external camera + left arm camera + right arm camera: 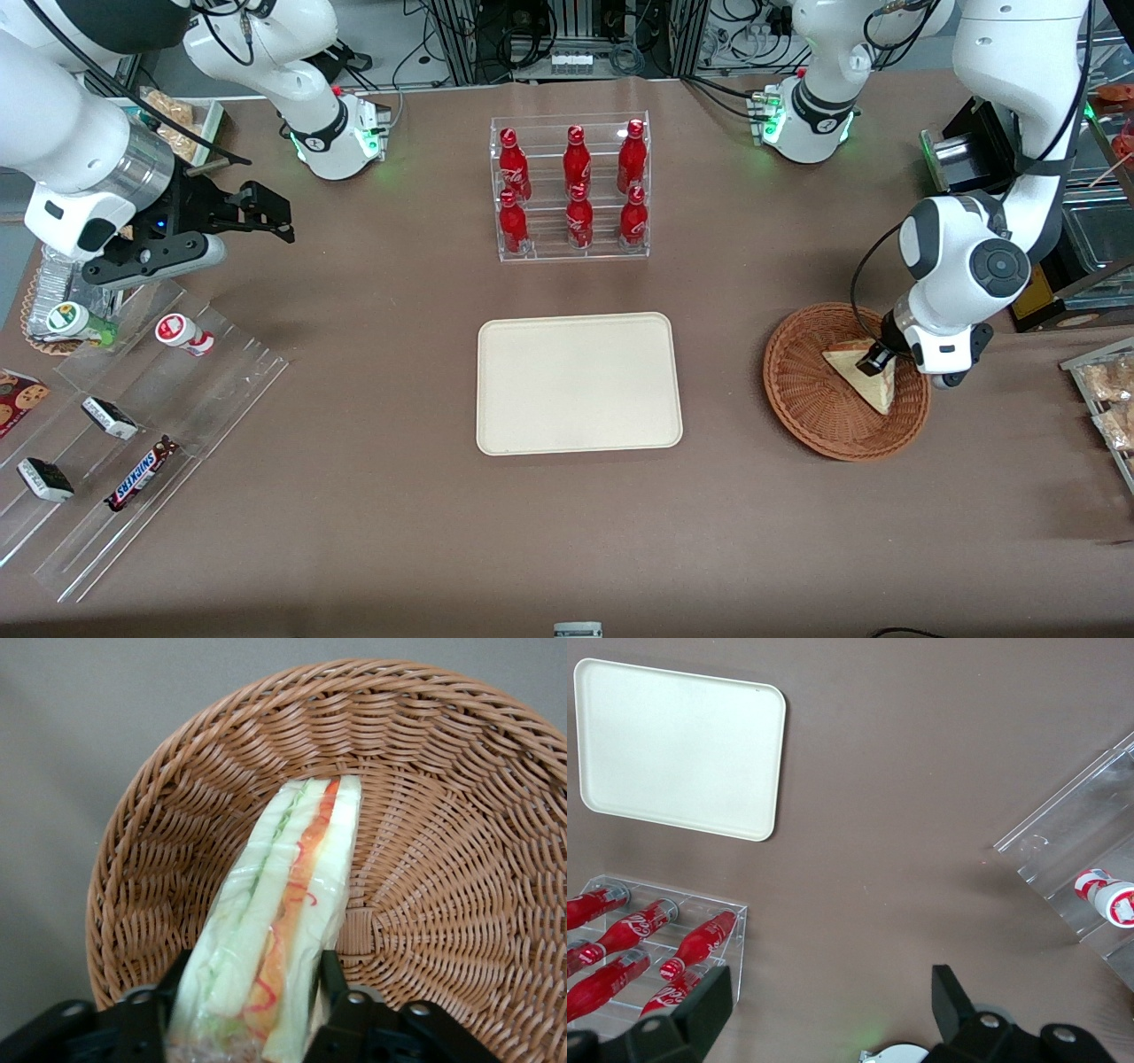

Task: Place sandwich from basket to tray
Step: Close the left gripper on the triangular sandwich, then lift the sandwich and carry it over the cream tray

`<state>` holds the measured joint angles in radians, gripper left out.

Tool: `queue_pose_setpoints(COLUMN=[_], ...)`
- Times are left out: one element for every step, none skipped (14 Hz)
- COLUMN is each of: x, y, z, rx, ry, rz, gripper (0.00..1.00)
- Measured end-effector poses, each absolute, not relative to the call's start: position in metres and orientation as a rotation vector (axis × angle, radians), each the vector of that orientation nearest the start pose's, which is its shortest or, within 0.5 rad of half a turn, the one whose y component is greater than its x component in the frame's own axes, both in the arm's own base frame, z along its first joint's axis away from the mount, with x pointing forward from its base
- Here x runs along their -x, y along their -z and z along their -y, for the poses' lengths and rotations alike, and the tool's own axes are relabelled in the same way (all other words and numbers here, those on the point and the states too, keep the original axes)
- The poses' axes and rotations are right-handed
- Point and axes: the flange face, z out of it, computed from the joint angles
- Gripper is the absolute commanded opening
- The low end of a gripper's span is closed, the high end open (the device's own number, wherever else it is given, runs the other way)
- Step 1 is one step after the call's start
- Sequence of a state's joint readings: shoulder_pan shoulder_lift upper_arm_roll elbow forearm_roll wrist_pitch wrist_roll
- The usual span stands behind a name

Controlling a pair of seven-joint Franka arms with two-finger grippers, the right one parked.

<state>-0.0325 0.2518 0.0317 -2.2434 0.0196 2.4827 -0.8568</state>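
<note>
The sandwich (864, 377), a pale wedge in clear wrap with orange and green filling, is in the round wicker basket (797, 390) toward the working arm's end of the table. My left gripper (873, 359) is down in the basket, closing on the sandwich's end that is farther from the front camera. In the left wrist view the black fingers (330, 970) stand on both sides of the sandwich (292, 895), its filling edge facing the camera, with the basket (443, 815) weave underneath. The cream tray (576, 381) lies bare at the table's middle, beside the basket; it also shows in the right wrist view (673, 744).
A clear rack of red cola bottles (571, 190) stands farther from the front camera than the tray. A stepped clear rack with snack bars (133, 425) lies toward the parked arm's end. Bagged pastries (1107, 390) sit at the working arm's table edge.
</note>
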Motion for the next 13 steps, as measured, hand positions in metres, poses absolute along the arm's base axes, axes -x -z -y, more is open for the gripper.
queue_pose_setpoints(x=[-0.545, -0.549, -0.555, -0.561, -0.569, -0.575, -0.578, -0.578, -0.576, -0.572, -0.567, -0.560, -0.552], y=[-0.257, -0.262, -0.270, -0.280, -0.293, -0.307, -0.318, -0.325, -0.331, -0.333, -0.331, -0.326, -0.318], z=[0.002, 0.004, 0.009, 0.019, 0.038, 0.064, 0.097, 0.132, 0.171, 0.210, 0.248, 0.287, 0.327], rx=[2.850, 2.854, 2.854, 2.861, 2.879, 2.906, 2.939, 2.970, 2.997, 3.017, 3.031, 3.041, 3.043], ry=[0.004, 0.006, -0.013, -0.036, -0.044, -0.039, -0.024, -0.004, 0.017, 0.031, 0.040, 0.050, 0.072], rz=[1.272, 1.268, 1.255, 1.227, 1.180, 1.118, 1.044, 0.976, 0.922, 0.885, 0.852, 0.807, 0.760], gripper=[0.03, 0.03, 0.03, 0.03, 0.03, 0.03, 0.03, 0.03, 0.03, 0.03, 0.03, 0.03, 0.03])
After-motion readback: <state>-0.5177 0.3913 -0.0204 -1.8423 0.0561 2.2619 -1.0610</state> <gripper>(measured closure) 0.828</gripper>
